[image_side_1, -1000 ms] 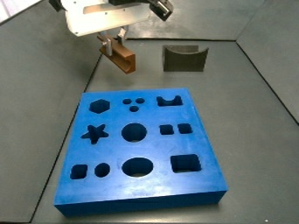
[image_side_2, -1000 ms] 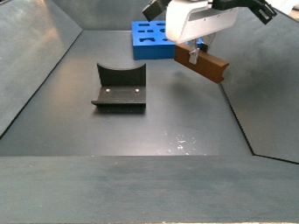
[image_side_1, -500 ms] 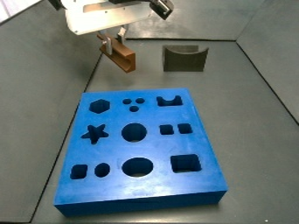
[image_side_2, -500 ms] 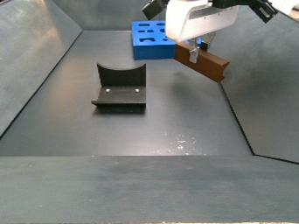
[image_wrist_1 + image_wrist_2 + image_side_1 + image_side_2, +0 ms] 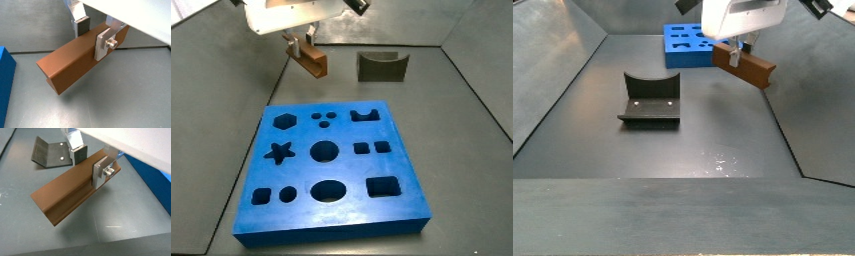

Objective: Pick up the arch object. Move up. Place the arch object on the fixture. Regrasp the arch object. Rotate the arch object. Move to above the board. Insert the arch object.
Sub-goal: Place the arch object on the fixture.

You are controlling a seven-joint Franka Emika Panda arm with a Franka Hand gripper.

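The arch object is a long brown bar with a groove along one face. My gripper is shut on it near its middle, and the silver fingers clamp its two long sides. In both side views the arch object hangs in the air under the gripper. The fixture, a dark scooped block, stands on the floor apart from it. The board is the blue slab with cut-out holes.
Grey walls enclose the floor on the sides. The blue board's edge shows in both wrist views.
The gripper has risen a little with the arch object in it. The fixture and the board have not moved.
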